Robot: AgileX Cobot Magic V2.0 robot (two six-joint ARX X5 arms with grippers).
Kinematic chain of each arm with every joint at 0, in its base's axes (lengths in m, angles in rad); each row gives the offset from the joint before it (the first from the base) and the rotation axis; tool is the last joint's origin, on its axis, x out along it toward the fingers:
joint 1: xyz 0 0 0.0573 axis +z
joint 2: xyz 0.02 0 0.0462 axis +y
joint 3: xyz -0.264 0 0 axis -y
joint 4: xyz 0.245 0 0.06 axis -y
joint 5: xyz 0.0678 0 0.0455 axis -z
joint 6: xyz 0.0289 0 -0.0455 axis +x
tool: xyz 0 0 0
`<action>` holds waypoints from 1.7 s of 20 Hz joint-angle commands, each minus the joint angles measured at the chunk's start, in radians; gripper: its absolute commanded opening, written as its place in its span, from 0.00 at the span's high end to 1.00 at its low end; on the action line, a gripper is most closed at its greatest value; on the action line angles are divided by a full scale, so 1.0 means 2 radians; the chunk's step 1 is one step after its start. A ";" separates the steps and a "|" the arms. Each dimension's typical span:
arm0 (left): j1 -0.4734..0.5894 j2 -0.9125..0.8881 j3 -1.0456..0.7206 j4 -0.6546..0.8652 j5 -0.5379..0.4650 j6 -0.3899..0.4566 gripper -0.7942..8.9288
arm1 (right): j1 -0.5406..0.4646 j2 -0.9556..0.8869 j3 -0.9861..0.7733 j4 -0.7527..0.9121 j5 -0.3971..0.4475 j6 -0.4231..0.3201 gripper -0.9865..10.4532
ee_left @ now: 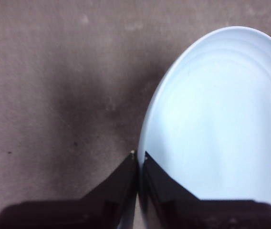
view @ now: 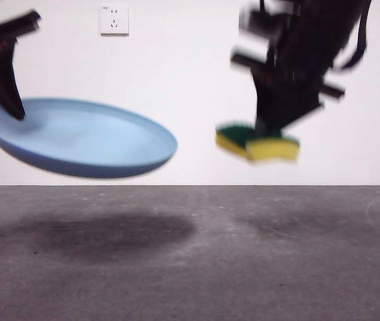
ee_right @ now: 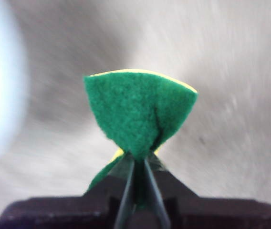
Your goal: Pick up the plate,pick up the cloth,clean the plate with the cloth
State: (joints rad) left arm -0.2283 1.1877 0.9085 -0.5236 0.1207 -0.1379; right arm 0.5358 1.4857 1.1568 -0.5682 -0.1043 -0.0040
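left hand [ee_left: 138,160] grips plate [view: 83,137] rim | right hand [ee_right: 138,164] pinches cloth [view: 257,142] | both above table [view: 243,267]

You see the right gripper [view: 270,130] motion-blurred; its jaws hide the pinched middle of the cloth [view: 257,142].

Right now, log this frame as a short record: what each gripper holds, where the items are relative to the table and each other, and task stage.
left gripper: jaws shut on the rim of the plate
right gripper: jaws shut on the sponge, pinching it so it buckles
plate: light blue, lifted off the table, tilted, shadow beneath
sponge: green layer over yellow foam, in the air
plate vs sponge: apart, gap between them in the front view
image quality: right arm motion-blurred
task stage: both items lifted; wiping not yet begun
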 commanded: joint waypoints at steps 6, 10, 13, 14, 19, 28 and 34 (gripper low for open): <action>-0.089 0.039 -0.002 0.039 0.023 -0.022 0.93 | 0.077 -0.056 -0.003 0.013 0.001 0.055 0.93; -0.144 0.039 -0.002 0.054 0.023 -0.039 0.93 | 0.111 -0.033 -0.003 0.040 0.001 0.069 0.93; -0.160 0.039 -0.002 0.075 0.021 -0.050 0.93 | 0.139 -0.016 -0.003 0.047 0.001 0.077 0.93; -0.160 0.039 -0.002 0.084 0.021 -0.053 0.93 | 0.152 -0.011 -0.003 0.045 0.001 0.077 0.93; -0.160 0.039 -0.002 0.101 0.021 -0.062 0.93 | 0.199 -0.006 -0.003 -0.034 0.024 0.076 0.93; -0.163 0.039 -0.002 0.088 0.063 -0.063 0.93 | 0.163 -0.010 -0.003 -0.069 0.316 0.070 0.93; -0.171 0.039 -0.002 0.098 0.062 -0.066 0.93 | 0.134 0.001 -0.003 0.064 0.060 0.060 0.93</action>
State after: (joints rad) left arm -0.5541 1.2678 0.9085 -0.3515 0.2005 -0.2722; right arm 0.8036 1.4670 1.1576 -0.4721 0.1654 0.1196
